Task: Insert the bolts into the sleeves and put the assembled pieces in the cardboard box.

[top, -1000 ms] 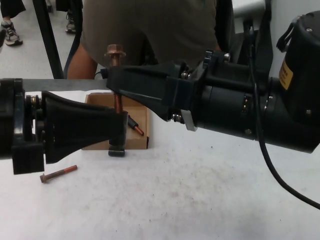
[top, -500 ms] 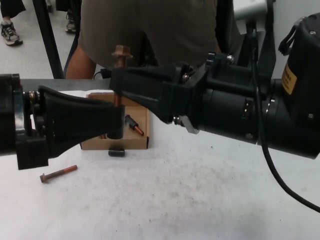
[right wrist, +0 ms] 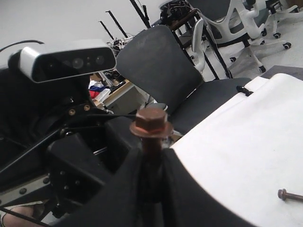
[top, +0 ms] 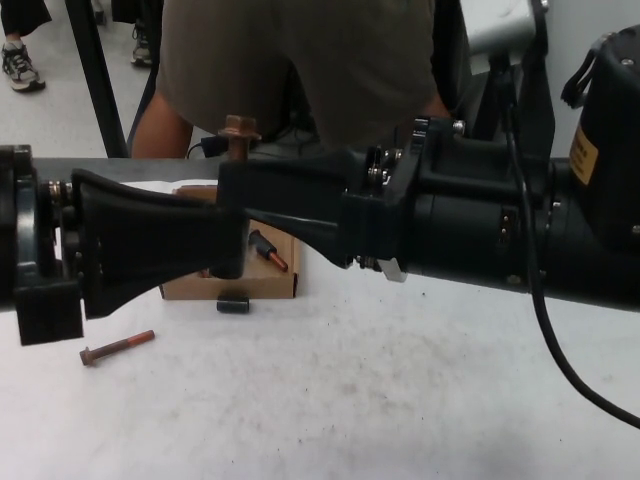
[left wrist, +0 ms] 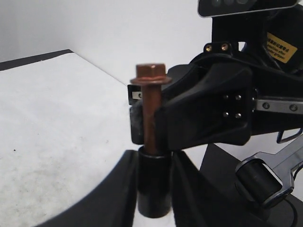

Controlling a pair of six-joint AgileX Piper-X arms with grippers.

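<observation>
bolt (top: 239,133), high view: is standing upright, held off the bench (top: 400,400), with the cardboard box (top: 280,284) lying beyond it.
sleeve (left wrist: 154,184), left wrist view: left gripper (left wrist: 154,189) is clamping it upright; bolt shank is seemingly entering its top.
right gripper (right wrist: 151,177), right wrist view: is pinching the bolt just below its head.

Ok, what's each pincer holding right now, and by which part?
The left pincer grips the black sleeve by its sides; the right pincer grips the bolt by its shank, below the head.
</observation>
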